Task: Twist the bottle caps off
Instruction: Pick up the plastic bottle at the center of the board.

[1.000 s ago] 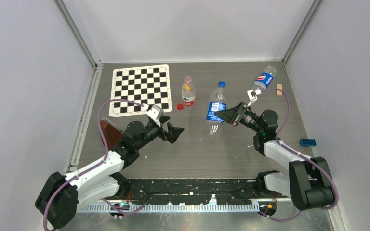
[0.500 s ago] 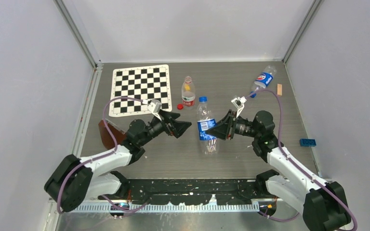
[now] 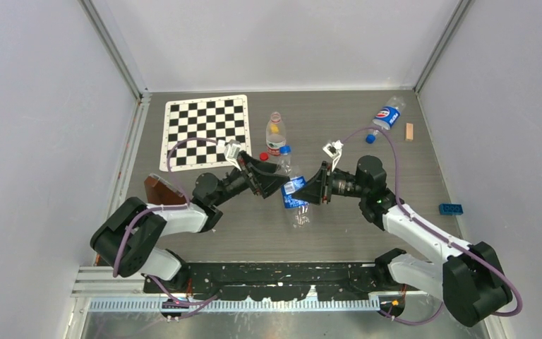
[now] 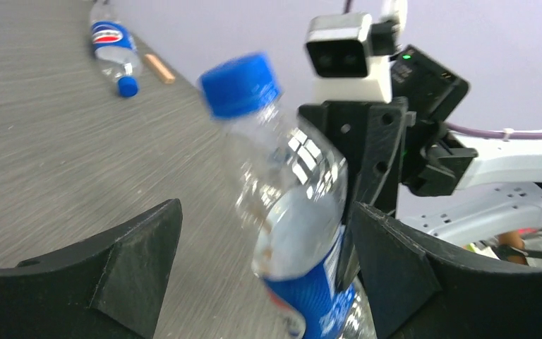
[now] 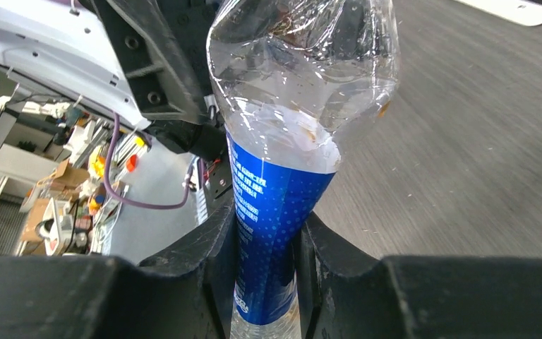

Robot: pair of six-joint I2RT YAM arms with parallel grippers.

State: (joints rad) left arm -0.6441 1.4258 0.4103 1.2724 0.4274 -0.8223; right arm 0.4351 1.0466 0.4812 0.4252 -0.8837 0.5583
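My right gripper [image 5: 268,244] is shut on the blue label of a clear bottle [image 3: 295,192], squeezing it thin and holding it tilted above the table. Its blue cap [image 4: 240,83] is screwed on. My left gripper [image 4: 265,233] is open, its jaws on either side of this bottle's shoulder below the cap, with a clear gap on the left side. In the top view the two grippers [image 3: 274,176] [image 3: 312,191] face each other across the bottle. A second blue-labelled bottle [image 3: 387,116] lies at the back right, blue cap [image 3: 370,138] on. A red-labelled bottle [image 3: 275,135] stands uncapped beside a loose red cap [image 3: 263,157].
A checkerboard mat [image 3: 207,131] lies at the back left. A small wooden block [image 3: 409,131] sits near the lying bottle, and a blue brick [image 3: 450,208] by the right wall. A brown object [image 3: 159,191] lies beside the left arm.
My right gripper has carried the bottle left toward the centre and tilted it. My left gripper has moved right and up to it, so its jaws now flank the bottle.
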